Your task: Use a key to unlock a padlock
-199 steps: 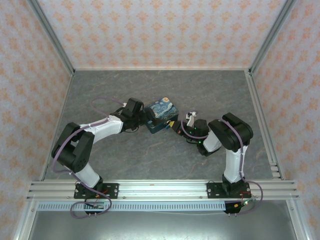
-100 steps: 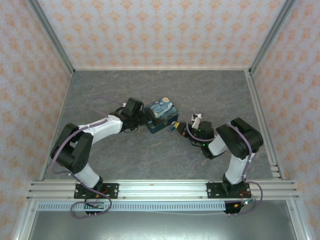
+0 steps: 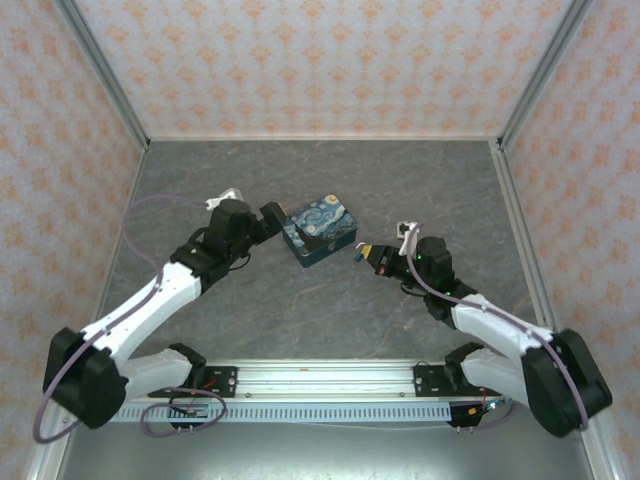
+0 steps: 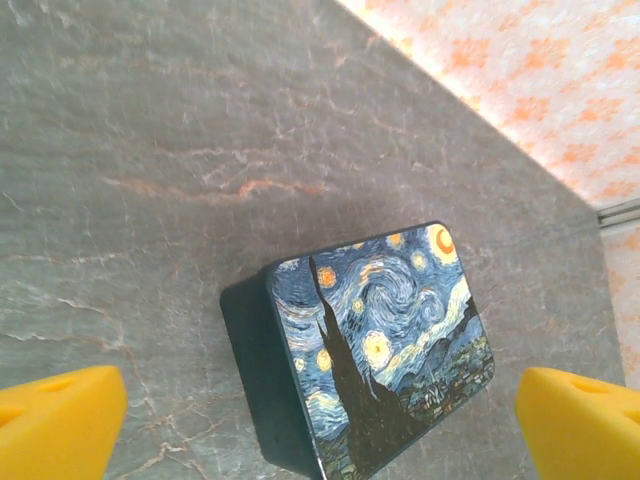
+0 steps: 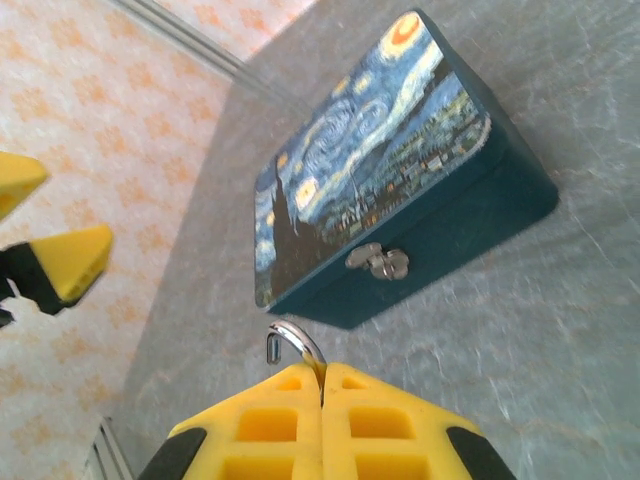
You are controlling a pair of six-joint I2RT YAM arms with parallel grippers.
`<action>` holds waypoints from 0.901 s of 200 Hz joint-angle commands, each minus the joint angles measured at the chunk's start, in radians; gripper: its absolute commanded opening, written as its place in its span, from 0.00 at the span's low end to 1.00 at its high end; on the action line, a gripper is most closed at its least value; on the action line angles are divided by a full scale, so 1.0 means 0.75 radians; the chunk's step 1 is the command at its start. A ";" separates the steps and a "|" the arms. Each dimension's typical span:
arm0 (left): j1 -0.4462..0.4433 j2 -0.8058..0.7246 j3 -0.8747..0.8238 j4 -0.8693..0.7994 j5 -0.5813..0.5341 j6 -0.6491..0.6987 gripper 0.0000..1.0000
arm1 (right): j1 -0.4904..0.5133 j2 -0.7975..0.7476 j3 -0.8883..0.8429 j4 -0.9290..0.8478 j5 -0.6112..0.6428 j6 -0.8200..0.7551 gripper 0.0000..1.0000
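The starry-night box [image 3: 320,230] sits closed near the middle of the grey stone-patterned table [image 3: 300,310], turned at an angle. The left gripper [image 3: 270,216] hovers just left of the box with its jaws spread wide. In the left wrist view its yellow fingertips [image 4: 55,420] stand at the two lower corners, with the painted lid between and beyond them, and they touch nothing.

The right gripper [image 5: 322,380] is just right of the box and a little nearer, with its jaws pressed together. A thin curved metal shackle of the padlock [image 5: 297,342] pokes out from between the fingertips, one end free. The lock's blue body shows beyond the yellow pads. The shackle points towards the box's dark teal side wall, which carries a small metal clasp [image 5: 378,261]. It is close to that wall but apart from it, with bare table between
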 commanded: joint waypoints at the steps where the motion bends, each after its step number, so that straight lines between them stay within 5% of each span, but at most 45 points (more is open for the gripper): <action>1: -0.016 -0.121 -0.097 0.074 -0.058 0.130 1.00 | -0.007 -0.095 0.150 -0.556 -0.033 -0.135 0.00; 76: -0.019 -0.295 -0.156 0.025 -0.064 0.281 1.00 | -0.007 -0.074 0.358 -1.284 0.059 -0.157 0.00; 180: -0.020 -0.369 -0.213 0.034 -0.082 0.331 1.00 | -0.006 0.458 0.404 -1.151 0.104 -0.125 0.00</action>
